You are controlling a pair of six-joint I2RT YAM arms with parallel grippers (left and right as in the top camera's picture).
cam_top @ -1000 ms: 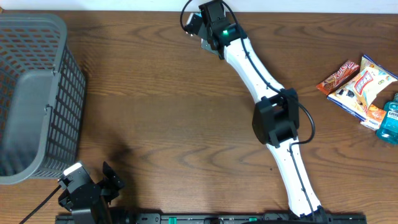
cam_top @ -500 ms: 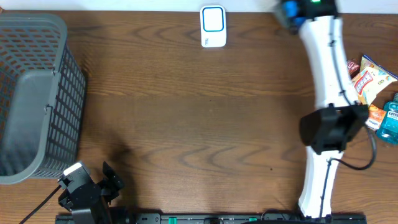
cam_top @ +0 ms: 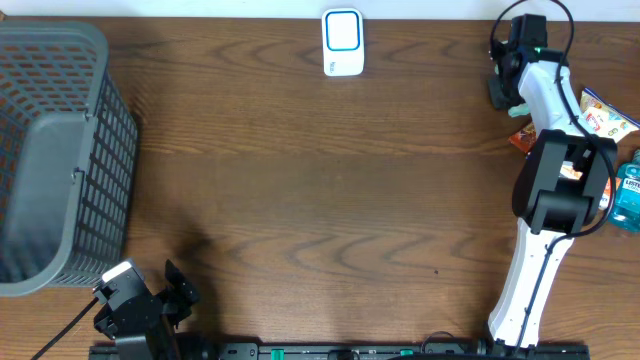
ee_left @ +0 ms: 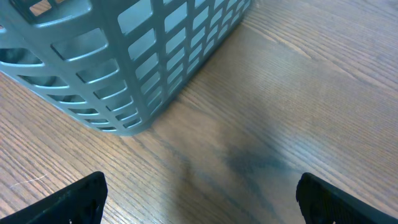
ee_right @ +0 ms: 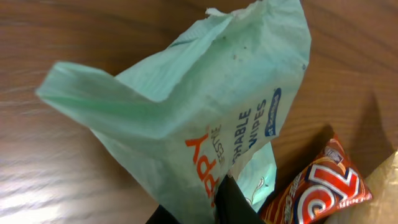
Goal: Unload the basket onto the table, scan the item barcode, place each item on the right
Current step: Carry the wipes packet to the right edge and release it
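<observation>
From overhead, my right gripper (cam_top: 498, 92) sits over the far right corner of the tabletop (cam_top: 300, 180). It is just beside the candy bar (cam_top: 520, 138) and near the snack bag (cam_top: 605, 118) at the right edge. What it carries is hidden under the wrist from up here. The scanner (cam_top: 342, 42) stands at the middle of the far edge, well apart from that hand. The basket (cam_top: 60, 150) fills the left edge, and my left gripper (cam_top: 183, 283) is parked at the near left corner.

Through the left wrist camera I see only a basket corner and bare wood. That hand's jaws are spread wide and hold nothing, so I would leave it where it is.

The right wrist camera shows the jaws pinched tight on the lower end of a mint-green wipes pack (ee_right: 186, 106). The pack stands up floppy and creased above the wood, with the candy bar close at its lower right. I see printed lettering on it but no barcode, and I cannot tell which face carries one.

I take the step to be setting this pack down with the other items. I would open the jaws and leave it beside the candy bar. Then I would draw the empty hand away from the pack.
</observation>
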